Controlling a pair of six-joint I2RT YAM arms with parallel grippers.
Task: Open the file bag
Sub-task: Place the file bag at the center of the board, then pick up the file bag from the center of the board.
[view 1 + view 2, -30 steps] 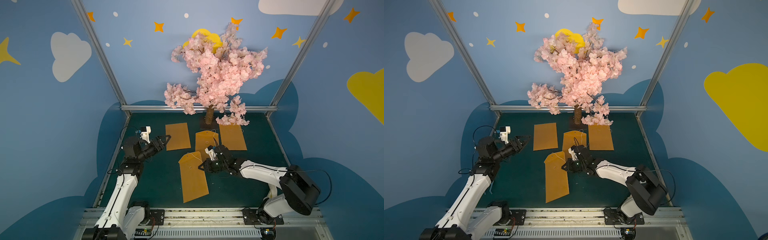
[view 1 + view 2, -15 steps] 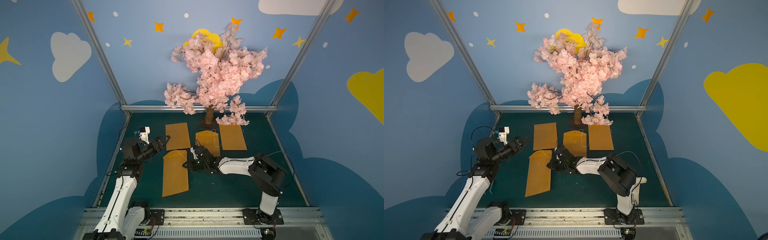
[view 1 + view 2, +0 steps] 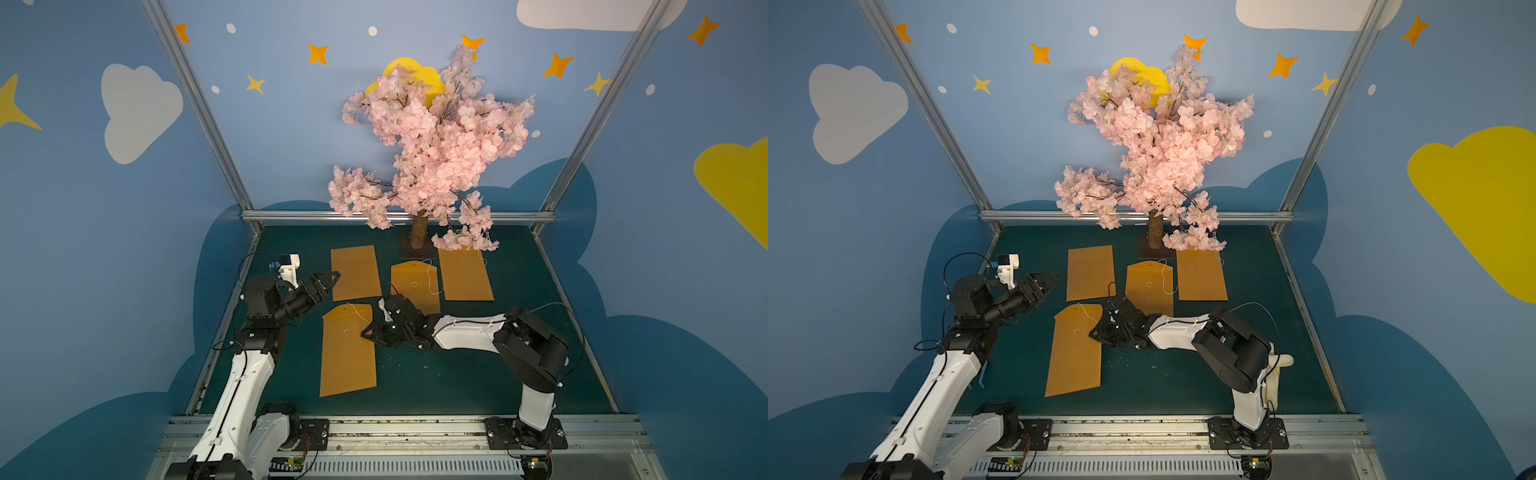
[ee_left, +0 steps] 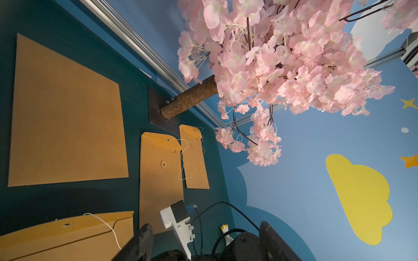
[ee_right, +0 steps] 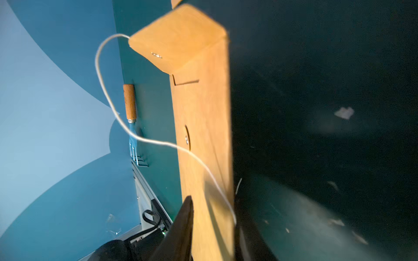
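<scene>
We find the file bag [image 3: 348,353] flat on the worktop [image 3: 457,374], left of centre toward the front edge, flap [image 5: 181,38] open, string [image 5: 101,74] loose. Our right gripper [image 5: 212,203] straddles its right edge, jaws parted, gripping nothing. The left gripper [image 3: 330,277] hangs wide and empty. The card looks light, thin and slippery, so we'd pinch the flap's lip.

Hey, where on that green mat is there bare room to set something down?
Widest bare patch: the front of the mat, between the nearest file bag and the right arm's base. A narrower strip runs along the right rail. Crowded: the middle, where the other file bags and the right gripper sit close.
</scene>
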